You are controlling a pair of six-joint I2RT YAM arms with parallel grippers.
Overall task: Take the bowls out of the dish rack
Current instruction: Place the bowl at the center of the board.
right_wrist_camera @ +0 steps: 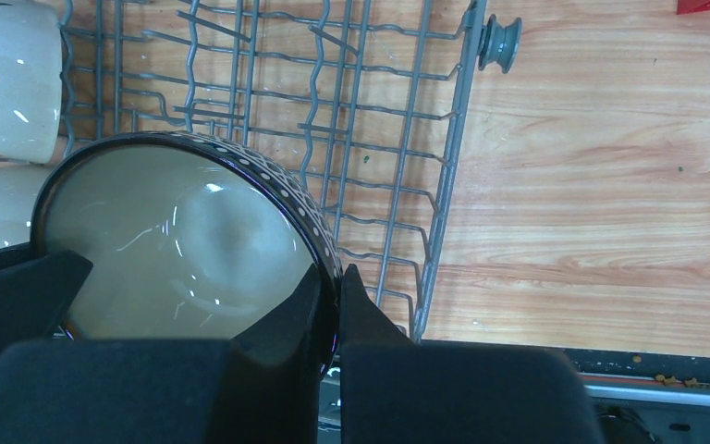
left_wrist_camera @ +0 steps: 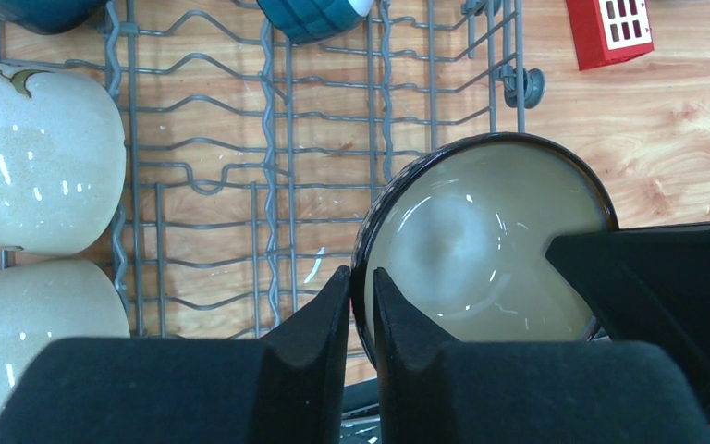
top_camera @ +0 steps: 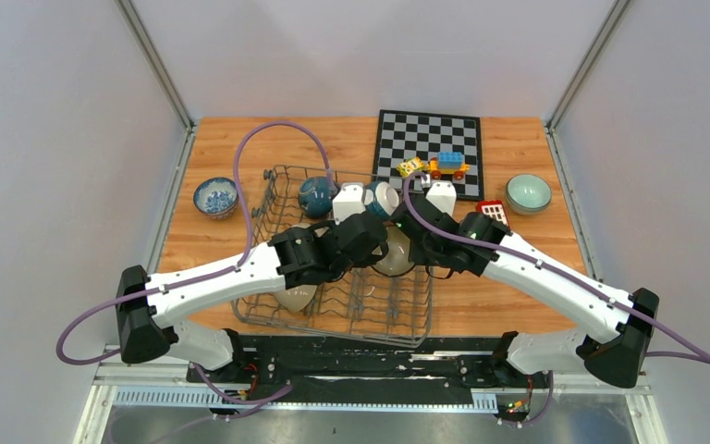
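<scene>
A dark brown bowl with a beige inside (top_camera: 394,256) hangs over the right end of the grey wire dish rack (top_camera: 273,208). My left gripper (left_wrist_camera: 361,287) is shut on its left rim (left_wrist_camera: 481,245). My right gripper (right_wrist_camera: 337,287) is shut on its opposite, dotted rim (right_wrist_camera: 176,236). In the top view the left gripper (top_camera: 376,245) and right gripper (top_camera: 414,248) meet at this bowl. The rack also holds a teal bowl (top_camera: 315,195), a second teal bowl (top_camera: 385,198) and beige bowls (left_wrist_camera: 37,157) (left_wrist_camera: 42,314). A blue-and-white bowl (top_camera: 215,197) and a celadon bowl (top_camera: 528,193) sit on the table.
A chessboard (top_camera: 421,139) lies at the back with a toy car (top_camera: 448,166) and a yellow block (top_camera: 410,167) on it. A red block (top_camera: 491,211) sits right of the rack. The rack's right wall (right_wrist_camera: 448,185) stands beside the held bowl.
</scene>
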